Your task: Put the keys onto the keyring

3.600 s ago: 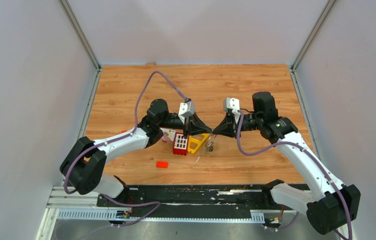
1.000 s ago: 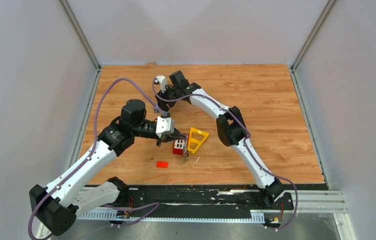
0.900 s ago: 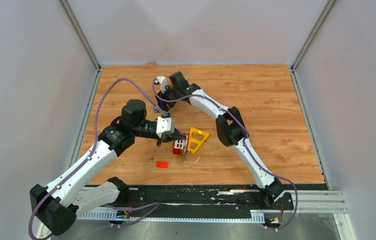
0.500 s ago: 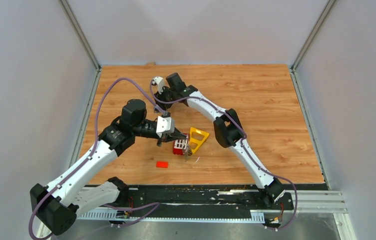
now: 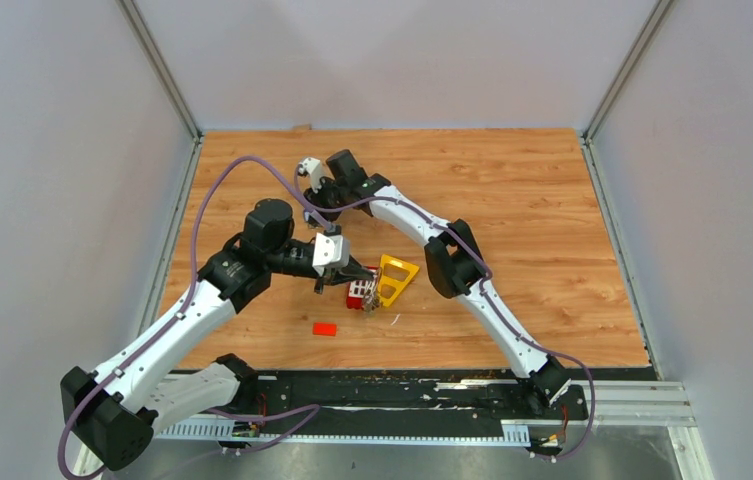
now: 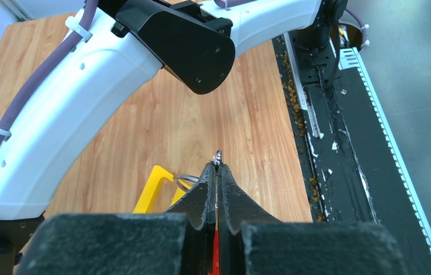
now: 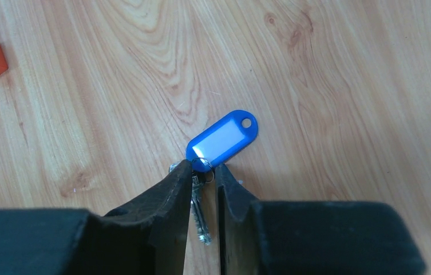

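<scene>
Tabletop keys between right end effector

Blue oval plastic tag: was blue, white panel, ahead of right gripper jaws.
Silver metal key: was silver, between those jaws.
Yellow triangular plastic frame: was yellow, left of left gripper jaws.
Wooden table: was wavy-grained brown.

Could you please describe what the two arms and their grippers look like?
Both the left arm and right arm have glossy white links with rounded black joint housings. A purple cable trails along each, zip-tied in white on the right arm. The left gripper and right gripper have black tapering fingers on matte black blocks.
</scene>
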Controlling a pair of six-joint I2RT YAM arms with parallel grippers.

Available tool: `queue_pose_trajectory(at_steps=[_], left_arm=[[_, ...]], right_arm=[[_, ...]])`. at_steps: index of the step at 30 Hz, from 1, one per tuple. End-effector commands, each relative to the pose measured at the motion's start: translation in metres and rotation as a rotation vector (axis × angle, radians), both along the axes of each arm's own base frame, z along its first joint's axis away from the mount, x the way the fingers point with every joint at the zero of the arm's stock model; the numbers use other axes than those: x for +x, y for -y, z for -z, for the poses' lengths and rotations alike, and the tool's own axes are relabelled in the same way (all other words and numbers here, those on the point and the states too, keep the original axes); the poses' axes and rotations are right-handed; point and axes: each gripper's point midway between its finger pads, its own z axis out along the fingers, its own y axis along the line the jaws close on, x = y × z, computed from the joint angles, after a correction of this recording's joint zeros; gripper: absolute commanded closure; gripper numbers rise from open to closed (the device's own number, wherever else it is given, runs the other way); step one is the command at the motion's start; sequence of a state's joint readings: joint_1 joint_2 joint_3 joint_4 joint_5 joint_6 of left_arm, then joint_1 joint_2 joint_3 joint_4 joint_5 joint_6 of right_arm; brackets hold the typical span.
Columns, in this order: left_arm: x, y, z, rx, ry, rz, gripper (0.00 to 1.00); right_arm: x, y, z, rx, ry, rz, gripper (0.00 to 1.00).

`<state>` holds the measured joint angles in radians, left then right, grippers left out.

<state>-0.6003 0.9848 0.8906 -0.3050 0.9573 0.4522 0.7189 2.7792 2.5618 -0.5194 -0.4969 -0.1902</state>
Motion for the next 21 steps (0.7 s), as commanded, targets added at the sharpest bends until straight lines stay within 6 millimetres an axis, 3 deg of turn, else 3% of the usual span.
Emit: queue_pose_trajectory(at_steps=[1, 7, 12, 21], left_arm=[[-0.002, 0.001, -0.009, -0.035, 0.027, 0.018, 1.00], [-0.003, 0.001, -0.009, -0.037, 0.028, 0.019, 1.00], [-0.002, 0.001, -0.008, -0.035, 0.026, 0.019, 1.00], [-0.002, 0.001, -0.006, -0.032, 0.021, 0.019, 1.00]], right_arm=[[0.001, -0.004, -0.007, 0.006, 0.025, -0.004, 0.80], [-0.001, -0.001, -0.007, -0.005, 0.023, -0.012, 0.92], [-0.001, -0.003, -0.022, 0.018, 0.033, -0.026, 1.00], [0.001, 0.012, -0.042, 0.008, 0.039, -0.017, 1.00]])
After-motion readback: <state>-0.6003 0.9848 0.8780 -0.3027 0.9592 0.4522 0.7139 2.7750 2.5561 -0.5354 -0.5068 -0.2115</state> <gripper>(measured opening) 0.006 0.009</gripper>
